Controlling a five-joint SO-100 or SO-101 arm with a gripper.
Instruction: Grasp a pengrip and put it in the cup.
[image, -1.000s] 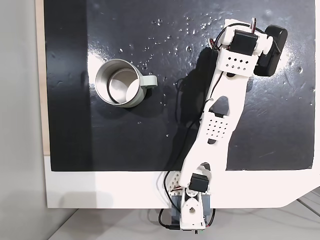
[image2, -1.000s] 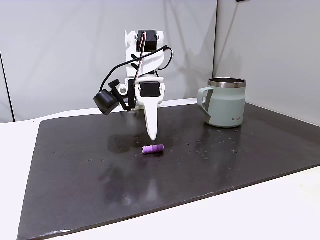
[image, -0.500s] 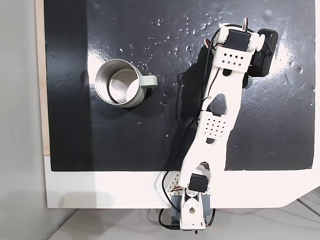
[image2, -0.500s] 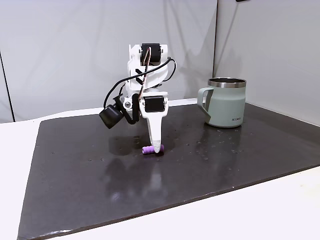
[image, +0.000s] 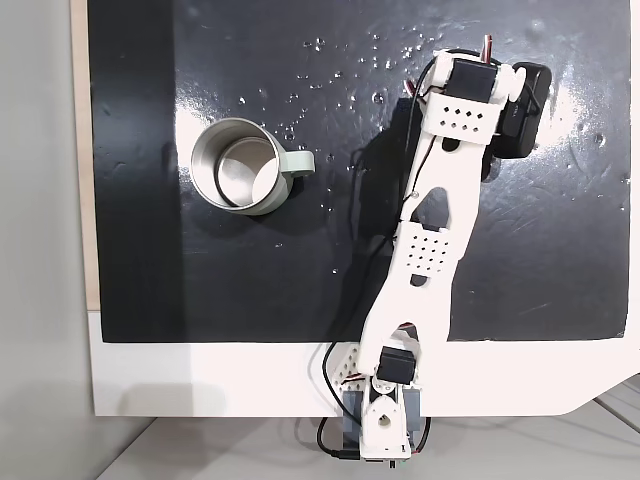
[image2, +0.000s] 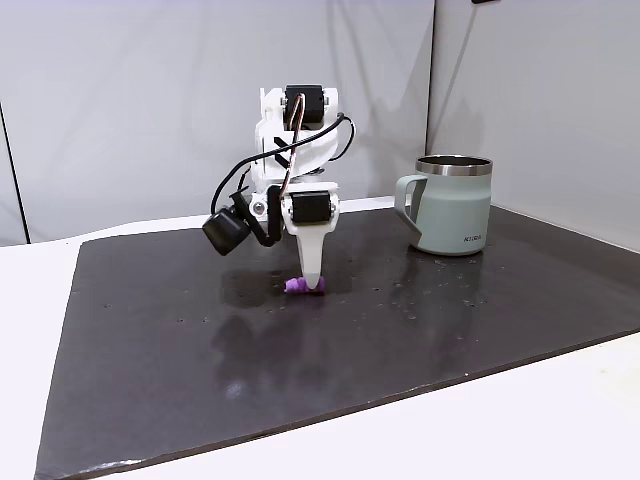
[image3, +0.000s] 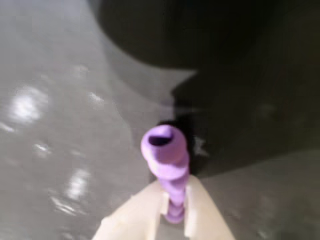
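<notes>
Fingers (image3: 200, 212) first, wrist view: we're looking at two cream tips coming up from the bottom edge w/ the pengrip (image3: 165, 150) sitting right between them. Purple ribbed tube, open end facing the camera, lower part tucked into the gap so the gripper (image3: 172, 210) looks closed on it. Pic is pretty blurry tbh. Behind it we get the shiny dark mat (image3: 60, 100) w/ a big shadow across the top right.

Side-on fixed view: we see the gripper (image2: 312, 288) pointing straight down w/ its white tip at the mat (image2: 400, 350), and the pengrip (image2: 295, 286) poking out on the left of the tip, right at mat level. Can't tell if it's lifted or resting on the surface. Black wrist cam (image2: 224, 231) hangs off the left of the arm. The cup (image2: 452, 204) stands upright on the right, well apart from the gripper, handle facing left, metal rim on top.

Top-down fixed view: we see the white arm (image: 430, 250) reaching from the base at the bottom edge up toward the top right of the mat (image: 250, 300). Cup (image: 240, 166) is on the left, metal inside showing, handle pointing right. Arm covers the fingertips from up here.
</notes>
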